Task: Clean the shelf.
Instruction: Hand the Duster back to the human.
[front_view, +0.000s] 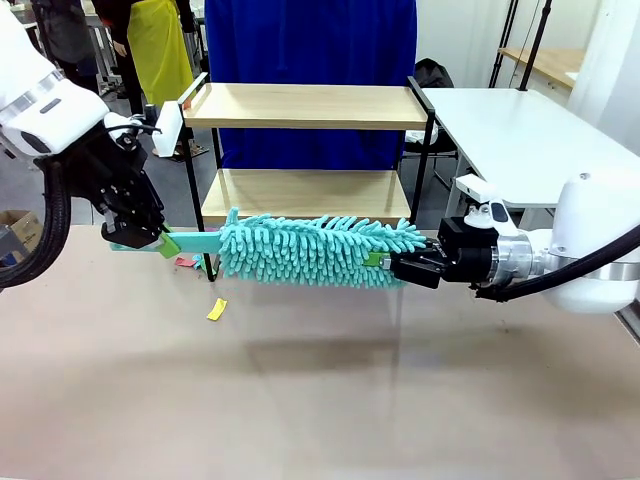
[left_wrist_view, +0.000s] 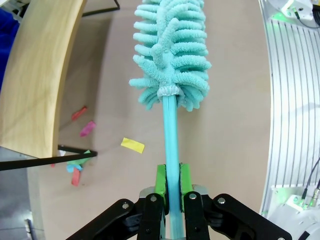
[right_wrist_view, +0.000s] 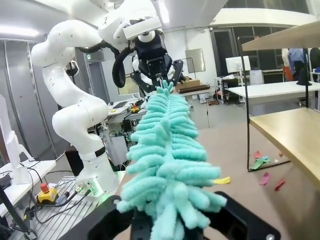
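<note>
Shelf (front_view: 305, 106): two-tier open rack, light wooden boards in a thin black frame, upright at the table's (front_view: 300, 400) far edge; both boards bare, coloured paper scraps beside its left legs.

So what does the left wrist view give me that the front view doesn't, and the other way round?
Left wrist view alone: the left hand up close, its green pads against the duster's teal handle.

Front view alone: the right hand shut on the duster's fluffy far end, and both wooden tiers of the shelf.

Both: the duster, the left hand on its handle, the yellow scrap and the shelf's lower board.
</note>
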